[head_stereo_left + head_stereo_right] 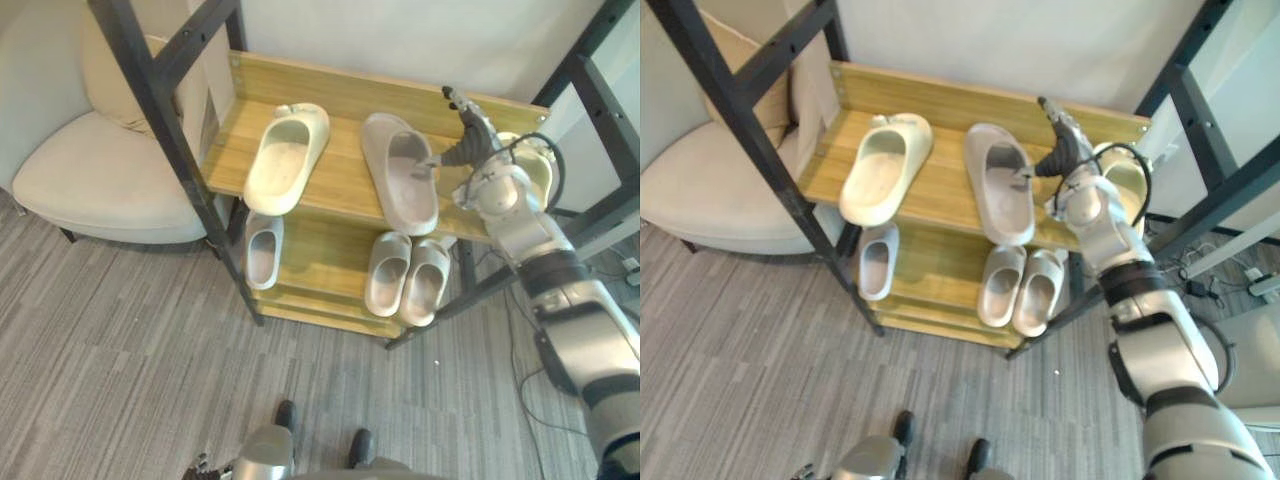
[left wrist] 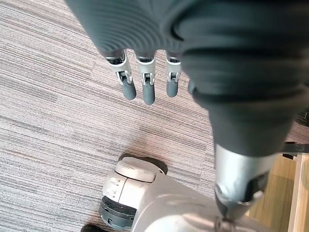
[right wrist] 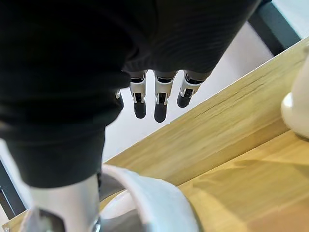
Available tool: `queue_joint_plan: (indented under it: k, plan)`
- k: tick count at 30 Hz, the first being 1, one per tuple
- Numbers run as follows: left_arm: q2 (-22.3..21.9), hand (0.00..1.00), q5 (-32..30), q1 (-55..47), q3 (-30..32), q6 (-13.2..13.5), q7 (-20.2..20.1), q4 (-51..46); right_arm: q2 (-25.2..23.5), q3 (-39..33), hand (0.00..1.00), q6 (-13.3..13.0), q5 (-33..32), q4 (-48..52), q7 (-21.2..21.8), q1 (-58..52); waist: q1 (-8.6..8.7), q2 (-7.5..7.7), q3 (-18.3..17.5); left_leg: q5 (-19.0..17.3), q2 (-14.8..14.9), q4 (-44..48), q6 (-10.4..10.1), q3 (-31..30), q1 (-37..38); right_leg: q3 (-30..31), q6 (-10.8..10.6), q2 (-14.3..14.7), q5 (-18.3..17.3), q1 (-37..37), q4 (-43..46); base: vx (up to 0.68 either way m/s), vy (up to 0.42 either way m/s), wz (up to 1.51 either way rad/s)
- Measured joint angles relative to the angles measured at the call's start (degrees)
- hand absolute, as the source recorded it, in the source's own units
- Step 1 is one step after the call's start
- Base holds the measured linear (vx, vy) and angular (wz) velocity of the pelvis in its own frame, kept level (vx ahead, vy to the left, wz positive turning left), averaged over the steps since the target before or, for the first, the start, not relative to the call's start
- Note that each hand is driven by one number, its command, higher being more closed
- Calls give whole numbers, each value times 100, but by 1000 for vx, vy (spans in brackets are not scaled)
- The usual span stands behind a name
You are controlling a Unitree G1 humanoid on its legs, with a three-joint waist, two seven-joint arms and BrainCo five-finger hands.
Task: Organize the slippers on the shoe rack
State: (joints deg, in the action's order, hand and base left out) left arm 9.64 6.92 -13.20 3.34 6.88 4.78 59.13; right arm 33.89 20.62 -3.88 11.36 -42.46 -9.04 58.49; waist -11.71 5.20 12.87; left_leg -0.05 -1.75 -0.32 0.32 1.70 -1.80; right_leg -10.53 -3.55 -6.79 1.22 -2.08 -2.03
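- On the top shelf of the shoe rack [image 1: 345, 175]: a cream slipper [image 1: 287, 158] toward the left end, a grey slipper [image 1: 400, 175] in the middle, and another cream slipper [image 1: 1128, 185] at the right end, partly hidden.
- On the rack's lower shelf: a single small slipper [image 1: 264, 250] on the left, and a pair [image 1: 387, 272] side by side on the right.
- Right hand [image 1: 470, 135] over the top shelf, between the grey slipper and the right-end one; open, fingers straight toward the rack's back board, thumb against the grey slipper's rim, gripping nothing.
- Left hand [image 2: 140, 82] well clear of the rack, over the carpet [image 1: 120, 350]; fingers straight, holding nothing.
- Pale armchair [image 1: 100, 170] just left of the rack.
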Motion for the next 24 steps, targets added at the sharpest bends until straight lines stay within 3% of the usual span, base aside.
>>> queue_joint_plan:
  k: [8, 9, 24]
  plan:
    - [11, 0, 114, 3, 1, 15, 5, -13, -302, 46, 0, 41, 9, -270, 0, 236, -77, 0, 160, 46, 41, -96, 5, -4, 34, -20, 93, 49, 70, 5, 0, -4, 0, 0]
    - [12, 0, 114, 3, 0, 15, 6, -13, -310, 62, 100, 48, 54, -382, -1, 351, -82, -6, 189, 92, 41, -182, 1, -5, 68, -24, 93, 50, 71, 10, 0, 0, 0, 0]
    - [45, 0, 225, 16, -86, 15, 37, -4, -488, 247, 100, 40, 267, -602, -67, 822, -224, 32, 391, 306, 179, -550, -82, -30, 197, -67, 93, 183, 71, 7, 2, 0, -5, 1]
